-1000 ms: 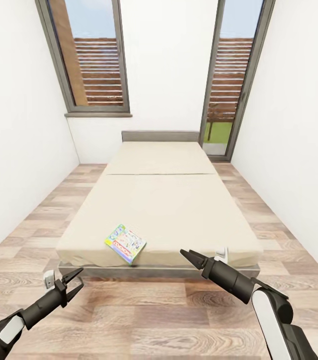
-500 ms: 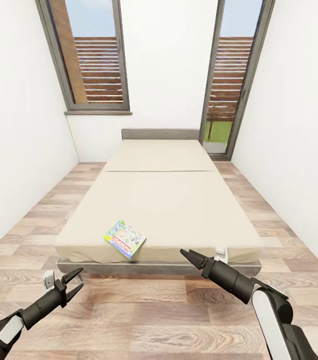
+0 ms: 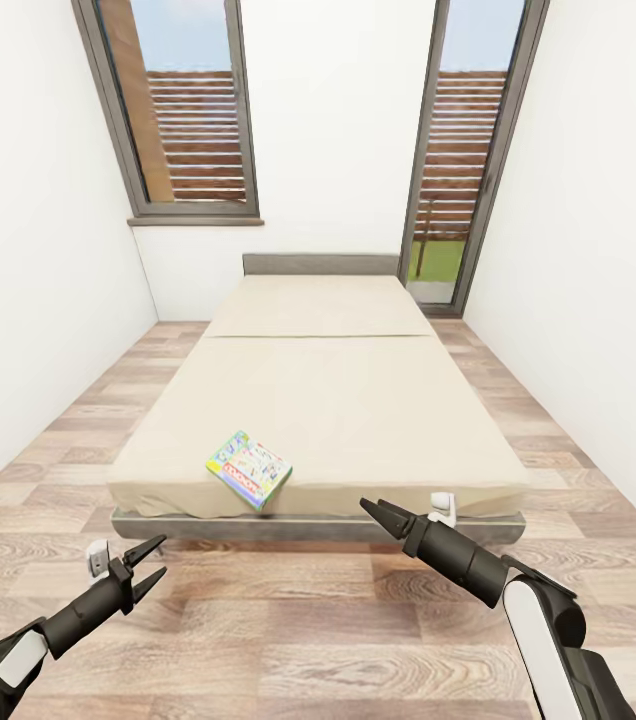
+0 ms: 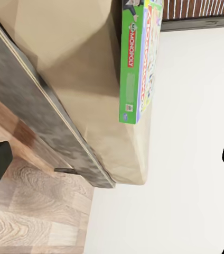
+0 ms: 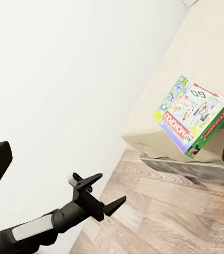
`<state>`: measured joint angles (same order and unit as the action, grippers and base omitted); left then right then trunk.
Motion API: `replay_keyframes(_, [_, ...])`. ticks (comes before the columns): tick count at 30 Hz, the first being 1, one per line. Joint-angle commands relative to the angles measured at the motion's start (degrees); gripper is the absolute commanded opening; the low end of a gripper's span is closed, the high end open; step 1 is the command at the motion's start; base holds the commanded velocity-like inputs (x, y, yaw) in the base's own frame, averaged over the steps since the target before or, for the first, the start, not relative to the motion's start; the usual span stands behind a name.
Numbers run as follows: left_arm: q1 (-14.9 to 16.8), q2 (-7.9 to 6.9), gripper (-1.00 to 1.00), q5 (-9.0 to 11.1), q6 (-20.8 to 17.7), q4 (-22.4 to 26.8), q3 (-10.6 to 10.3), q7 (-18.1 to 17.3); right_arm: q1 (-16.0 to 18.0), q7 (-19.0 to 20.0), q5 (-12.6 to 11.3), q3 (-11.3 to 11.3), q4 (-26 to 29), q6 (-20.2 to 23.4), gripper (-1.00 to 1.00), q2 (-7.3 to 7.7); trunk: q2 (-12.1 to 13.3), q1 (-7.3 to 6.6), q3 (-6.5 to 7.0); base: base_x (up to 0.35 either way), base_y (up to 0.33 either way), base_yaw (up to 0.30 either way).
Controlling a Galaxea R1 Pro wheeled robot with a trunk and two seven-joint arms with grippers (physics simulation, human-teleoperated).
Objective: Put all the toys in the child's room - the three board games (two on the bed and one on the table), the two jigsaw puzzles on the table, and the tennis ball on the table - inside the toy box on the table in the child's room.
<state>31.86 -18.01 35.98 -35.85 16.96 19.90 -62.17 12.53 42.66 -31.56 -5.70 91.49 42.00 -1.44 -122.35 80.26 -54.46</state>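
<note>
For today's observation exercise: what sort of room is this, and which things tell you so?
Most likely a bedroom: a low cream bed with a grey headboard, a green-bordered board game lying near its foot, wood-plank floor and tall windows.

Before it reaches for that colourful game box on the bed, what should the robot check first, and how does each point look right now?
1. Board game in sight: ok. It lies flat on the bed, at the near edge, one corner overhanging.
2. Left gripper free: ok. Its jaws are open and hold nothing.
3. Right gripper free: ok. Its jaws are open and hold nothing.
4. Path clear: ok. Bare wood floor lies between the grippers and the bed.
5. Close enough to grasp: not ok. Both grippers hang over the floor, short of the mattress edge.
6. Second game on the bed: cannot tell. One box shows on the mattress.
</note>
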Motion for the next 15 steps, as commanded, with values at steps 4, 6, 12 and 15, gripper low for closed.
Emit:
replay_keyframes(4, [0.0,0.05,1.00,0.3,-0.4,0.0,0.0,0.0,0.0,0.1,-0.1,-0.1,0.0,0.4,1.00,-0.05,0.0,0.00,-0.05,0.000,0.000,0.000])
replay_keyframes(6, [0.0,0.06,1.00,0.3,-0.4,0.1,0.0,0.0,0.0,0.1,-0.1,-0.1,0.0,0.4,1.00,-0.05,0.0,0.00,-0.05,0.000,0.000,0.000])
replay_keyframes(12, [0.0,0.07,1.00,0.4,-0.4,0.1,-0.1,-0.1,0.0,0.1,-0.1,-0.1,0.0,0.4,1.00,-0.05,0.0,0.00,-0.05,0.000,0.000,0.000])
replay_keyframes(15, [0.0,0.07,1.00,0.4,-0.4,0.1,-0.1,-0.1,0.0,0.1,-0.2,-0.1,0.0,0.4,1.00,-0.05,0.0,0.00,-0.05,0.000,0.000,0.000])
